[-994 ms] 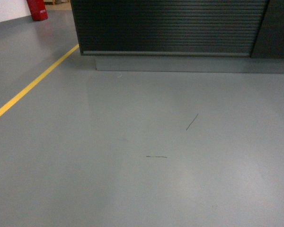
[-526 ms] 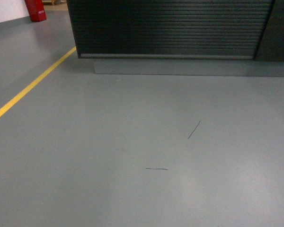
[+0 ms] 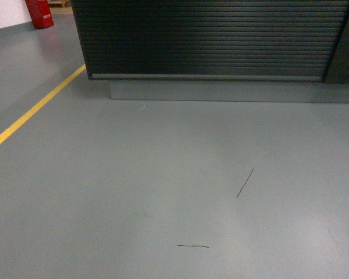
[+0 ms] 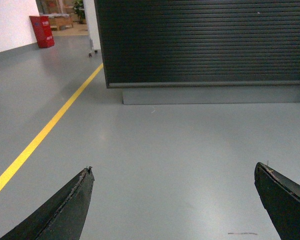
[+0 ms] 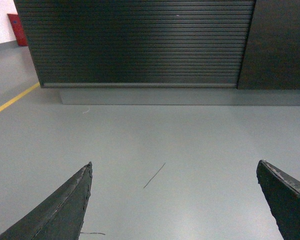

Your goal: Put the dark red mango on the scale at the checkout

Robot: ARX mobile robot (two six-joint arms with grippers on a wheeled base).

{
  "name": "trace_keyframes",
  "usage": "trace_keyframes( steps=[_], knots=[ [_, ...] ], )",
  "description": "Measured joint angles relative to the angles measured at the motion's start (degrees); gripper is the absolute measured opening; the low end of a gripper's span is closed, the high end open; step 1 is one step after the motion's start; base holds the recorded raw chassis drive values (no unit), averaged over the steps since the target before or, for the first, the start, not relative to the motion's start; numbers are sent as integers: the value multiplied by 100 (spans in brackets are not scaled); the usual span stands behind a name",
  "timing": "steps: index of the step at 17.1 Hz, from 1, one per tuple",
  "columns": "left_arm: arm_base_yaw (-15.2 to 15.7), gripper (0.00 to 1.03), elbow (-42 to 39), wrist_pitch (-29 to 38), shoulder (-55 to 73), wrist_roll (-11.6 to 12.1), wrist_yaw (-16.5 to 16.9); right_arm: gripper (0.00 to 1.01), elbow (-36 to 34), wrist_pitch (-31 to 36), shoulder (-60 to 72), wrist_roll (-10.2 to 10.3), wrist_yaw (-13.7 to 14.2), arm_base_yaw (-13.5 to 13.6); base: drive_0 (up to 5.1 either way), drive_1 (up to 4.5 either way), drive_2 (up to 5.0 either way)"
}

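Observation:
The checkout (image 3: 209,38) stands ahead, a black counter with a slatted front on a grey plinth (image 3: 232,91); it also fills the top of the left wrist view (image 4: 205,42) and the right wrist view (image 5: 140,42). Only its front shows, not its top. The dark red mango and the scale are out of view. My left gripper (image 4: 174,170) is open over bare grey floor, nothing between its fingers. My right gripper (image 5: 175,167) is open too and holds nothing. Neither gripper shows in the head view.
A yellow floor line (image 3: 32,110) runs diagonally at the left, also the yellow line (image 4: 50,125). A red box (image 3: 39,13) stands far back left by a white wall. Two dark scuff marks (image 3: 244,183) lie on the grey floor. A darker plain panel (image 5: 282,42) adjoins the checkout's right.
The checkout has grown larger and lower in the head view, and the scuff marks have slid down the frame: the base has rolled toward the counter.

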Motion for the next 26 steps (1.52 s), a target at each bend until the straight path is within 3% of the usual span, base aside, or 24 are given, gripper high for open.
trace_keyframes(
  steps=[26],
  knots=[
    [0, 98, 0, -11, 0, 0, 0, 98, 0, 4, 0, 0, 2, 0, -10, 362, -383]
  ],
)
